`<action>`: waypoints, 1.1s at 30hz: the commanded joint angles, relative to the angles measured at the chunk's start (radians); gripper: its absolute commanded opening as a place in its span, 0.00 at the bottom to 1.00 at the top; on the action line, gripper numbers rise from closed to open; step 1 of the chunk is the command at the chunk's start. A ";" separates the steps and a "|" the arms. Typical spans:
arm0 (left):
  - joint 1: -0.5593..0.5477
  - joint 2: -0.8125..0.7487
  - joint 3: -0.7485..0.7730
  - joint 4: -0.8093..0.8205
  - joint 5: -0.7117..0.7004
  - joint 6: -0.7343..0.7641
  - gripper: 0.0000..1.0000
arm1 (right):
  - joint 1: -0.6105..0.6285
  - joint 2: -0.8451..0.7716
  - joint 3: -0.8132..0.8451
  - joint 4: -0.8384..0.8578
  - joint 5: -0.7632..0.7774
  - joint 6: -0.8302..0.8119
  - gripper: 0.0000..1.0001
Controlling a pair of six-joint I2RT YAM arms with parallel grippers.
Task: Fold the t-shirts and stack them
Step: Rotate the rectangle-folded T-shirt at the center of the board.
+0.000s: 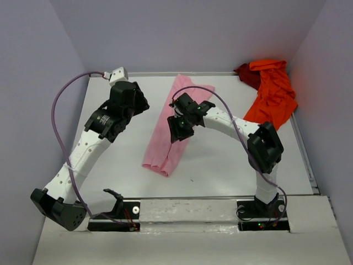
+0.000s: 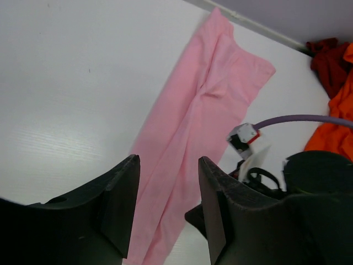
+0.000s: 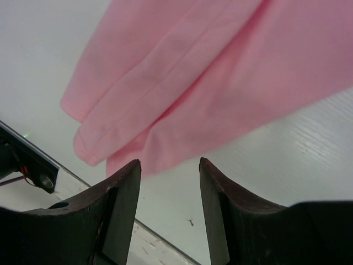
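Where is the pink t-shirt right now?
In the top view, the pink t-shirt lies as a long strip at the centre, under the right gripper, with the orange t-shirt piled in the far right corner.

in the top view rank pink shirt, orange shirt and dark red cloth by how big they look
1-2. pink shirt and orange shirt: too close to rank; pink longer, orange wider
3. dark red cloth: clearly smallest

right pincer (image 1: 177, 130): above pink t-shirt (image 1: 163, 150), mid-strip
pink t-shirt: long narrow strip, reaching beyond and nearer than right pincer
left pincer (image 1: 139, 104): left of strip, apart
orange t-shirt (image 1: 273, 96): heaped well right of right pincer, touching dark red cloth (image 1: 247, 74)
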 commanded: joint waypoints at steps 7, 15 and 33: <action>-0.001 0.095 0.323 -0.111 -0.010 0.012 0.56 | 0.081 0.143 0.062 0.092 -0.083 0.015 0.52; -0.001 0.097 0.304 -0.124 -0.003 0.013 0.56 | 0.173 0.235 0.137 0.121 -0.157 0.039 0.52; -0.001 0.092 0.277 -0.112 -0.010 0.024 0.56 | 0.213 0.151 0.176 0.022 -0.174 0.064 0.52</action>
